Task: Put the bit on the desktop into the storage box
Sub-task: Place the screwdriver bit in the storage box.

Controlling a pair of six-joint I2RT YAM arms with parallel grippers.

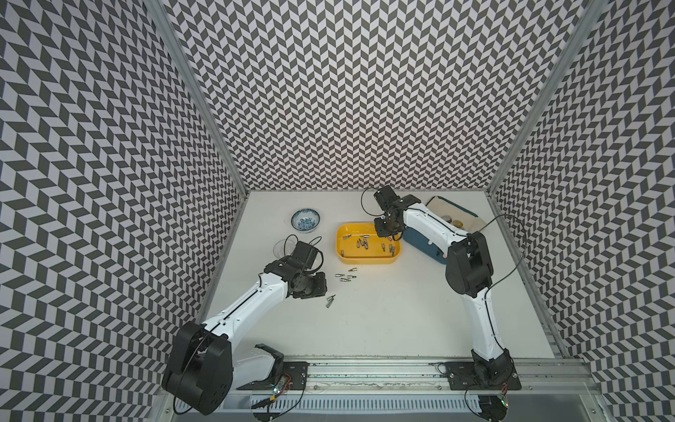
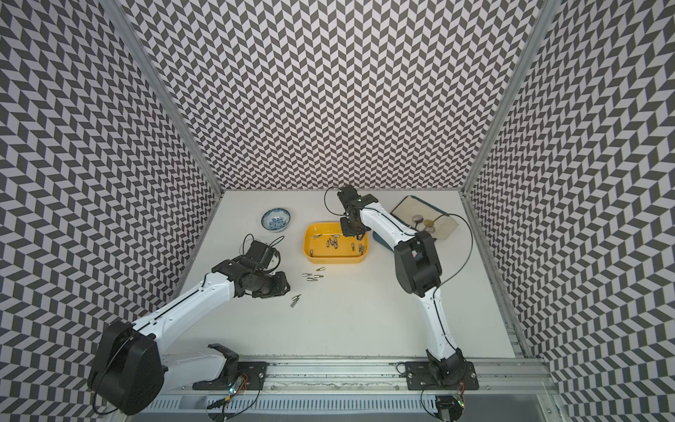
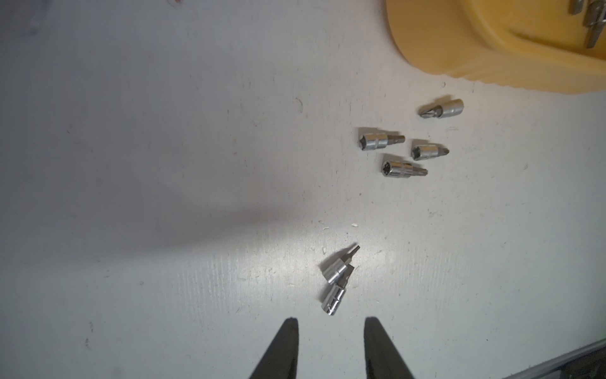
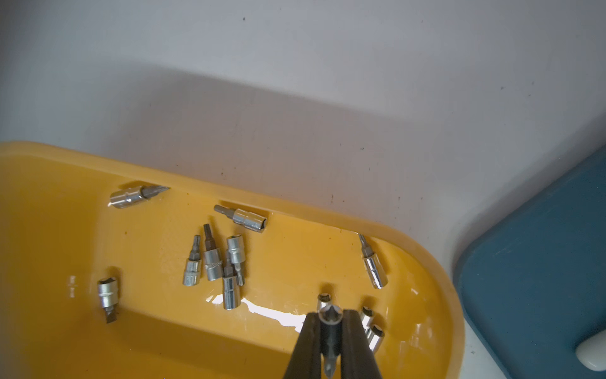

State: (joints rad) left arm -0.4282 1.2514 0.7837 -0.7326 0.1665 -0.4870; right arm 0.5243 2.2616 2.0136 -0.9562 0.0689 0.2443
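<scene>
The yellow storage box (image 1: pixel 365 261) (image 2: pixel 336 260) sits mid-desktop (image 1: pixel 383 321) with several silver bits (image 4: pixel 213 259) lying in it. Over its right end my right gripper (image 4: pixel 330 316) is shut on one bit (image 4: pixel 329 328), held lengthwise between the fingers. Several loose bits (image 1: pixel 344 276) (image 3: pixel 403 147) lie on the desktop just in front of the box. Two more bits (image 1: pixel 330 300) (image 3: pixel 336 279) lie touching each other nearer me. My left gripper (image 3: pixel 331 323) hovers just short of that pair, open, with nothing between its fingers.
A blue-patterned bowl (image 1: pixel 306 220) stands at the back left, and a clear cup (image 1: pixel 283 248) sits behind the left wrist. A blue-and-cream tray (image 1: pixel 425 245) (image 4: pixel 541 262) holding round pieces lies right of the box, under the right arm. Chevron walls enclose three sides.
</scene>
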